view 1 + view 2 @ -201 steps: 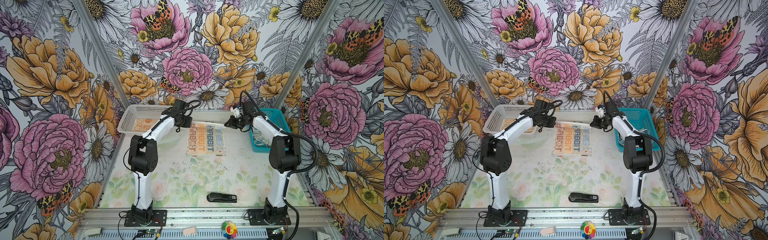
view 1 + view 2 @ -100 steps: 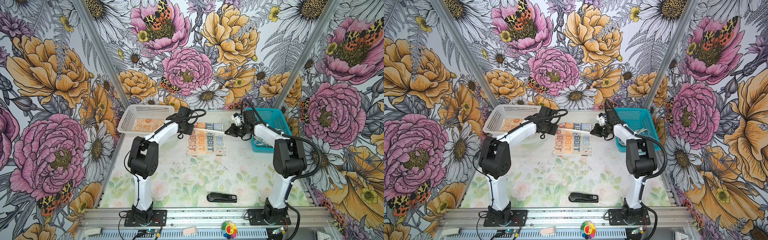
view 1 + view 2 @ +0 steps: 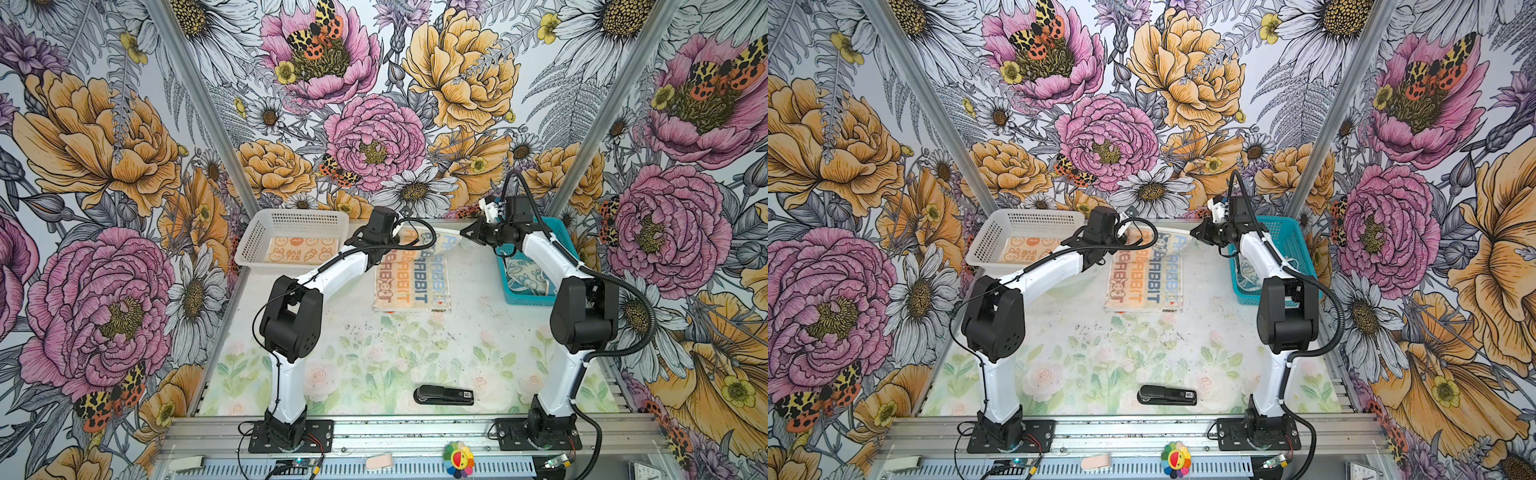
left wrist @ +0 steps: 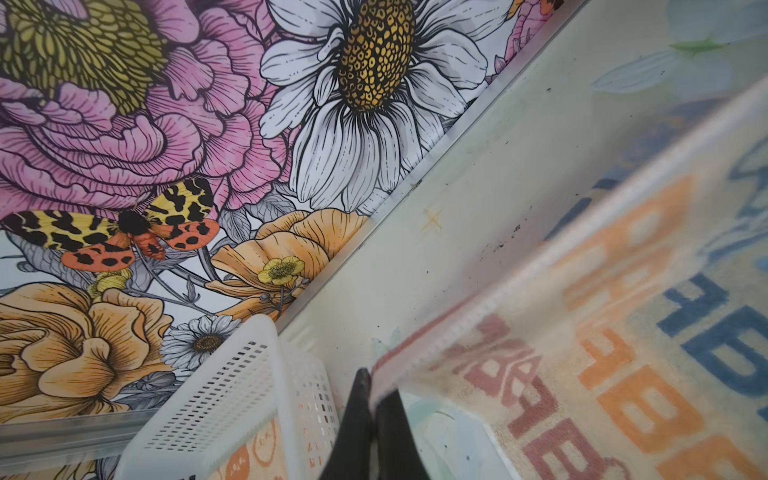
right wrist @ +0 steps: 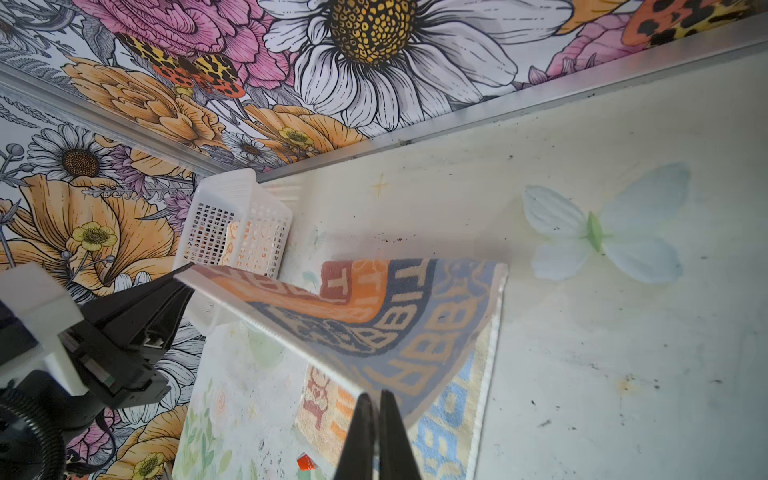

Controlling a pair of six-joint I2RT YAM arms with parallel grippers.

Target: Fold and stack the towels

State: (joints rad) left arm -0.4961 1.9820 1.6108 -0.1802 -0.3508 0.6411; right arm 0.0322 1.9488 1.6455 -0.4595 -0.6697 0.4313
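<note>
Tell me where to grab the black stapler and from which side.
Grip the stapler across its narrow width near the middle, coming straight down from above. It lies flat, with its long axis running left to right in both top views. Both long sides are free, so the jaws should fit on either side.

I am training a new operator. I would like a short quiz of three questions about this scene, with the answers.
1. True or false: the left gripper and the right gripper both pinch the lettered towel.
2. Name the black thing lying on the table near the arm bases.
3. Where does the orange towel lie? A: in the white basket; B: in the teal basket; C: on the table.
Key: 1 true; 2 stapler; 3 A.
</note>
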